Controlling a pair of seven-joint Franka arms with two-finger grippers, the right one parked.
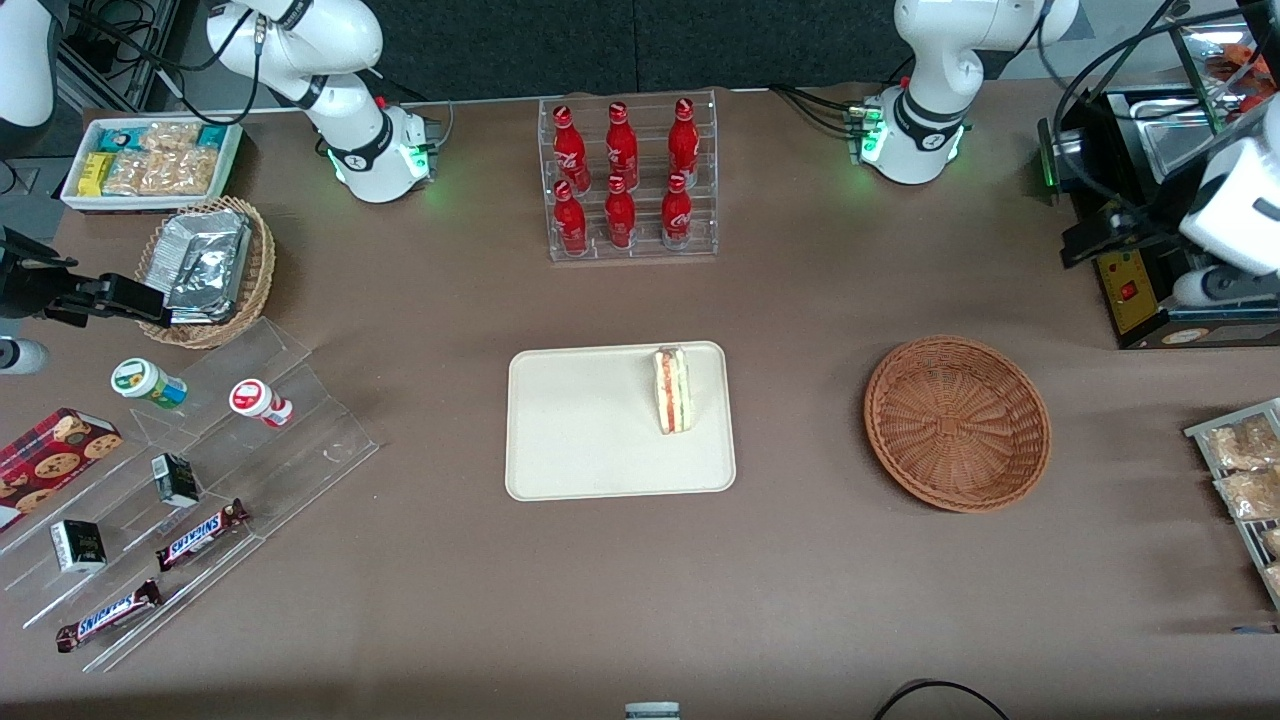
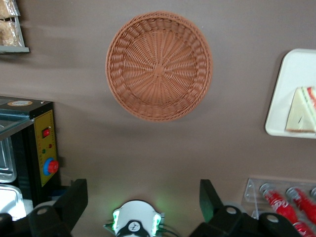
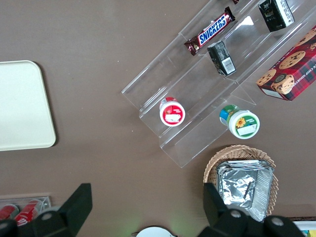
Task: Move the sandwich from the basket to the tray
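Sandwich (image 1: 673, 390) on tray (image 1: 580, 470), basket (image 1: 957, 422) empty; light, soft, squashable, best pinched gently across bread faces; gripper (image 2: 143, 197) released, high near table edge

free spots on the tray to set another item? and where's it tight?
The tray is bare from the sandwich toward the parked arm's end. The basket holds nothing. Bare table lies between tray and basket. Crowded: the acrylic shelves with snacks. The gripper, open, hangs high above the table near the basket.

Sandwich (image 1: 673, 390) stands on tray (image 1: 580, 430), apparently upright; basket (image 1: 957, 422) beside.
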